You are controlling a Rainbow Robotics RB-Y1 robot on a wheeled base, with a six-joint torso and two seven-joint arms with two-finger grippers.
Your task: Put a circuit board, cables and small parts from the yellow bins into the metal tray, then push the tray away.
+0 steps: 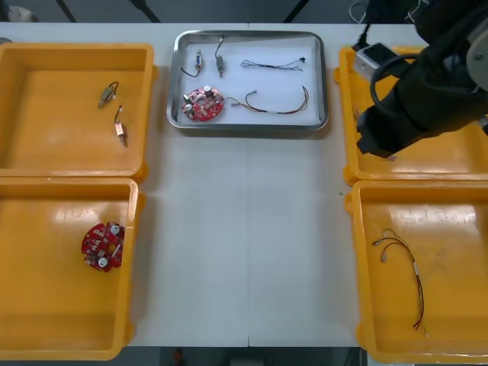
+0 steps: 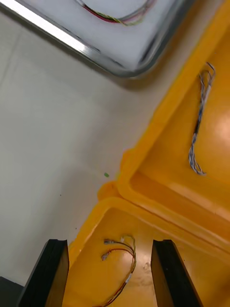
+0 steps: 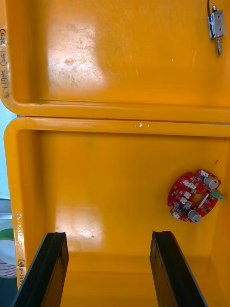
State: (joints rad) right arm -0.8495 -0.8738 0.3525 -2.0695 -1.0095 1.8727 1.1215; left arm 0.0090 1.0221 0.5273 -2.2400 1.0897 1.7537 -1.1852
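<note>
Overhead, the right arm (image 1: 419, 99) hangs above the far right yellow bin (image 1: 457, 164). The metal tray (image 1: 248, 128) beside it holds a circuit board (image 1: 203, 104), cables (image 1: 276, 103) and small metal parts (image 1: 220, 65).

Right wrist view: the right gripper (image 2: 109, 243) is open and empty. A red and yellow cable (image 2: 133, 254) lies below, between its fingers (image 2: 52, 273).

Left wrist view: the left gripper (image 3: 108, 235) is open and empty above the near left yellow bin (image 3: 28, 192). A second circuit board (image 3: 194, 195) lies just beyond one finger.
</note>
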